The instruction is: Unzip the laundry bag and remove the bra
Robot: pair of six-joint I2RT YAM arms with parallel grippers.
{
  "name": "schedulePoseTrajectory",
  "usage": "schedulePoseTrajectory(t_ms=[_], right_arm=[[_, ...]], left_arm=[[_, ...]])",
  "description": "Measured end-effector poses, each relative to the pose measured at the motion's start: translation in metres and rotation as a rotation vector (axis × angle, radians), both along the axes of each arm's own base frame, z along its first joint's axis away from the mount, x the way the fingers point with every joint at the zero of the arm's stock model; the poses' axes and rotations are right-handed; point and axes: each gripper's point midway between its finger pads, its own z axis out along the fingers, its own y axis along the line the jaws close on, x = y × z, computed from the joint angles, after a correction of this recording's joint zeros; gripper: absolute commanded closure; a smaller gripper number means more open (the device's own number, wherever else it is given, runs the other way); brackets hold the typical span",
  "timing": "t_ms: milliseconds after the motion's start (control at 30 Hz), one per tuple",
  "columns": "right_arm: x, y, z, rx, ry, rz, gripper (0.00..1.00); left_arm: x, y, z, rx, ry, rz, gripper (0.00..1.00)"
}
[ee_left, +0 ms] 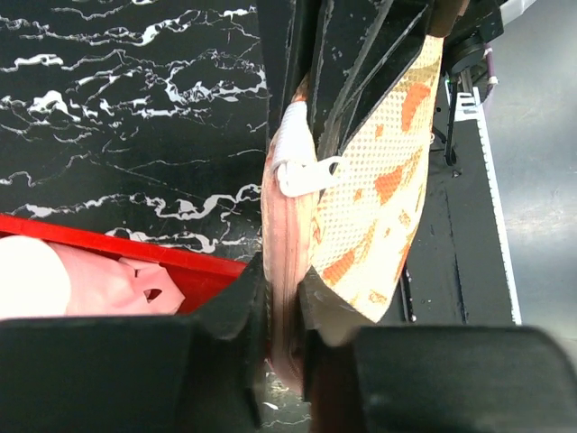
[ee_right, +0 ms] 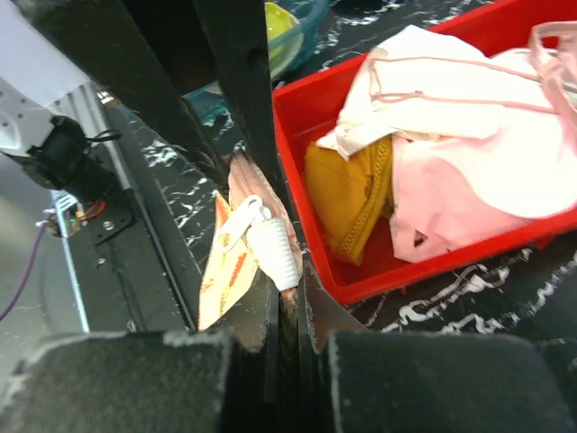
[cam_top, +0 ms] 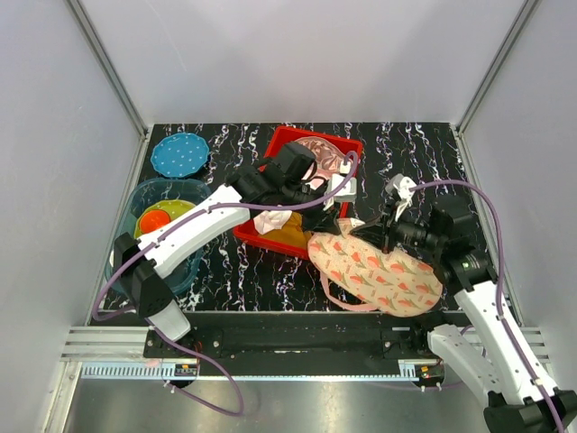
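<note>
The laundry bag [cam_top: 374, 271], peach-cream with red-orange flowers and pink trim, lies in front of the red bin, its upper edge lifted. My left gripper [cam_top: 337, 220] is shut on the bag's pink edge, as the left wrist view [ee_left: 287, 311] shows. My right gripper [cam_top: 389, 236] is shut on the same edge further along, right beside a white elastic tab [ee_right: 275, 254]. The white zipper pull [ee_left: 305, 173] hangs on the edge between the two grippers and also shows in the right wrist view [ee_right: 238, 225]. The bra is hidden.
The red bin [cam_top: 270, 240] holds a glossy pink patterned item [cam_top: 320, 150], white and pale-pink garments [ee_right: 451, 171] and a mustard piece [ee_right: 347, 194]. A teal bowl [cam_top: 129, 209] with orange and green things and a blue dotted disc [cam_top: 179, 154] sit at the left.
</note>
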Motion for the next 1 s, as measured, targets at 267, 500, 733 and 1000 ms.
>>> schedulePoseTrajectory(t_ms=[267,500,733,1000], right_arm=[[0.003,-0.034,-0.017,-0.099,-0.037,-0.225,1.0],[0.006,-0.053,-0.02,-0.152,-0.06,-0.33,1.0],[0.014,-0.063,-0.025,-0.182,-0.044,-0.395,1.0],[0.018,-0.069,-0.021,-0.192,-0.054,-0.437,1.0]], left_arm=[[0.013,-0.006,0.01,-0.017,0.06,0.133,0.01],[0.034,0.008,0.033,-0.074,0.083,0.415,0.01],[0.029,0.0,0.093,-0.332,0.383,0.601,0.04],[0.026,-0.034,0.077,-0.338,0.821,0.668,0.28]])
